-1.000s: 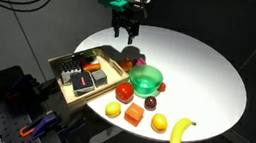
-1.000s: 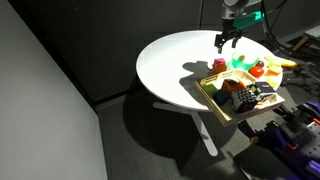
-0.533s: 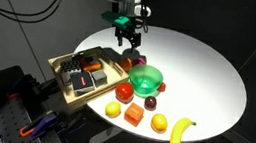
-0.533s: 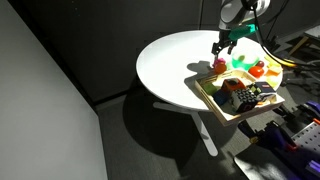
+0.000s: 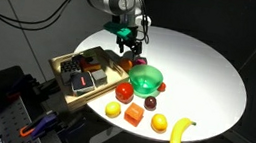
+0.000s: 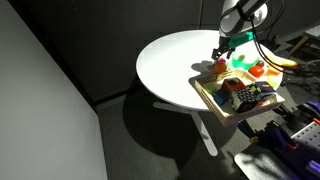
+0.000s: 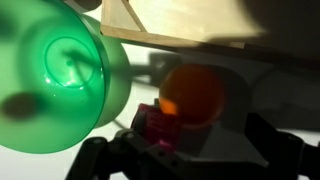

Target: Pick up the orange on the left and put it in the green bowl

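Fingers (image 7: 280,150) stand wide apart at the bottom corners of the wrist view, holding nothing. The gripper (image 7: 185,148) hovers over the orange (image 7: 195,90), right of centre, near the green bowl (image 7: 105,95) at left. This looks like the approach step. Next it should descend squarely around the orange, clear of the magenta piece (image 7: 160,125) just beside it, then close.

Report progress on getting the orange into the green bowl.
Done: nothing delivered yet; the green bowl holds no fruit. In hand: the pincer hangs low over the orange, and in the wrist view its jaws are spread to either side of the orange, not closed on it. Left: grip, lift, carry to the bowl beside it, release.
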Action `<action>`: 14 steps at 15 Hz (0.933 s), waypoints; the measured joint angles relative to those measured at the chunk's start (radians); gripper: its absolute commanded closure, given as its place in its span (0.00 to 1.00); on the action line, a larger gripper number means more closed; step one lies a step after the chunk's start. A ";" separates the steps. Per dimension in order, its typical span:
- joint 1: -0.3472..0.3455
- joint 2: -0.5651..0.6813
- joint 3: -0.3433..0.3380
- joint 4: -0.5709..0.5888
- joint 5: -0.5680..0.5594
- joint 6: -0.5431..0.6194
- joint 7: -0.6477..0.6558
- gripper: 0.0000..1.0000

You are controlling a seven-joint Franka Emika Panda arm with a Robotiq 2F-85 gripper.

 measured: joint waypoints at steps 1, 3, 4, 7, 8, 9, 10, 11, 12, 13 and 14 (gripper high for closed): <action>-0.002 0.007 0.000 0.000 0.000 0.004 -0.005 0.00; -0.004 0.023 0.000 0.001 0.000 0.015 -0.014 0.00; -0.004 0.029 0.000 0.001 0.000 0.019 -0.019 0.00; -0.005 0.050 0.000 0.001 0.000 0.025 -0.025 0.26; -0.005 0.056 0.000 0.001 0.000 0.026 -0.025 0.34; -0.005 0.061 0.000 0.001 0.000 0.026 -0.025 0.42; -0.005 0.066 0.000 0.001 0.000 0.026 -0.025 0.48; -0.005 0.065 0.000 0.003 0.000 0.027 -0.025 0.48; -0.005 0.066 0.000 0.004 0.000 0.027 -0.025 0.48; -0.005 0.066 0.000 0.004 0.000 0.027 -0.025 0.48; -0.005 0.065 0.000 0.005 0.000 0.026 -0.025 0.48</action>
